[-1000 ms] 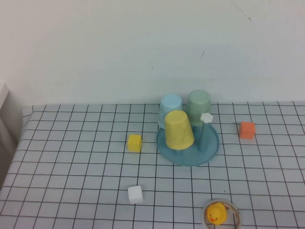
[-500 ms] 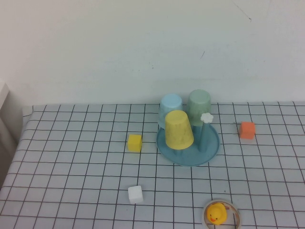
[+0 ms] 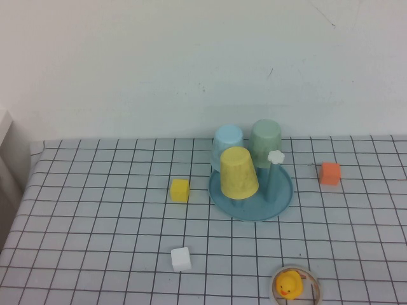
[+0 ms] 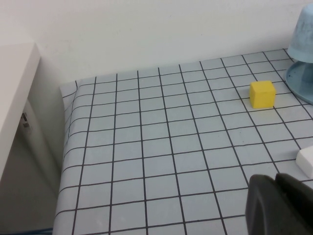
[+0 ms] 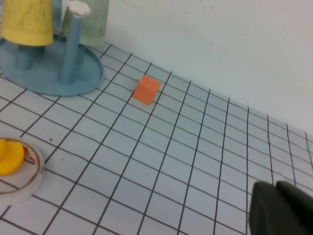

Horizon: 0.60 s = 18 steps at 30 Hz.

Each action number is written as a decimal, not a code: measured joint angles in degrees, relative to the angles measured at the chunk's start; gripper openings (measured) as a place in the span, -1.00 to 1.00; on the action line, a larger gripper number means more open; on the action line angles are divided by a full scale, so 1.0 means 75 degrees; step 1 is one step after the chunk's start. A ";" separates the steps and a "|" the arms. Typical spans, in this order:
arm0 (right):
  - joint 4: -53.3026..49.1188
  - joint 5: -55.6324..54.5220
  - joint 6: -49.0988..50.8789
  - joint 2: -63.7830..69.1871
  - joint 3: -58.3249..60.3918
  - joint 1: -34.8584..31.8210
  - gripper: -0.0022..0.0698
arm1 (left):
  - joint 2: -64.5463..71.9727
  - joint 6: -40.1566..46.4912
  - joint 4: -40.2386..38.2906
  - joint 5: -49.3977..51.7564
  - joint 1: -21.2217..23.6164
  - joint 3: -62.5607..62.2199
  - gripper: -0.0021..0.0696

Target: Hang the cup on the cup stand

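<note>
yellow cup [image 3: 239, 172] already hangs upside down on the cup stand [image 3: 282, 198], so nothing's left. left claw [image 4: 281, 203] and right claw [image 5: 281, 208] sit around 4 o'clock; can't tell their grip.

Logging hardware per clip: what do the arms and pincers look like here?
Only slivers show. The left pincer and right pincer each appear as dark grey, matte, rounded housing at their wrist view's edge. No cables or markings are visible; neither arm appears in the high view.

The left gripper [image 4: 279, 205] shows only as a dark, matte, rounded block with a seam. The right gripper [image 5: 279, 208] looks alike: dark, smooth, rounded.
</note>
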 joint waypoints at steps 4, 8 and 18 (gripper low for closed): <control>0.0012 0.0084 0.0000 0.0000 -0.0030 0.0000 -0.94 | 0.0000 0.0000 0.0000 0.0000 0.0000 0.0000 -0.95; 0.0012 0.0097 0.0000 0.0000 -0.0030 0.0000 -0.94 | 0.0000 0.0000 0.0000 0.0000 0.0000 0.0000 -0.95; 0.0012 0.0097 0.0730 0.0000 -0.0030 0.0000 -0.94 | 0.0000 0.0016 0.0000 0.0003 0.0000 0.0000 -0.95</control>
